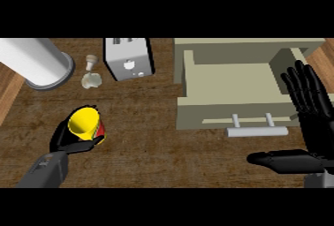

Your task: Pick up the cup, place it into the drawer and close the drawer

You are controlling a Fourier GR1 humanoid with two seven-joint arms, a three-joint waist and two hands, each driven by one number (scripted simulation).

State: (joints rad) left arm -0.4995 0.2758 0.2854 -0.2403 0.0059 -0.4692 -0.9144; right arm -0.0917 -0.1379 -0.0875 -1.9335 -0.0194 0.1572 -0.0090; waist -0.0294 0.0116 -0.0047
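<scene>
Left hand (73, 140) fingers curl round the yellow cup (84, 123)

No readable text, label, brand, number or sign anywhere on the counter things.

1. Left hand (73, 140) curled round yellow cup (84, 123), near left on wooden counter (143, 132).
2. Drawer (228, 84) open at right, handle (256, 131) on its near front.
3. Right hand (313, 114) flat, fingers straight, beside drawer's right side.
4. Toaster (128, 58) far centre; paper towel roll (36, 62) far left; small pale object (91, 79) between them.
</scene>
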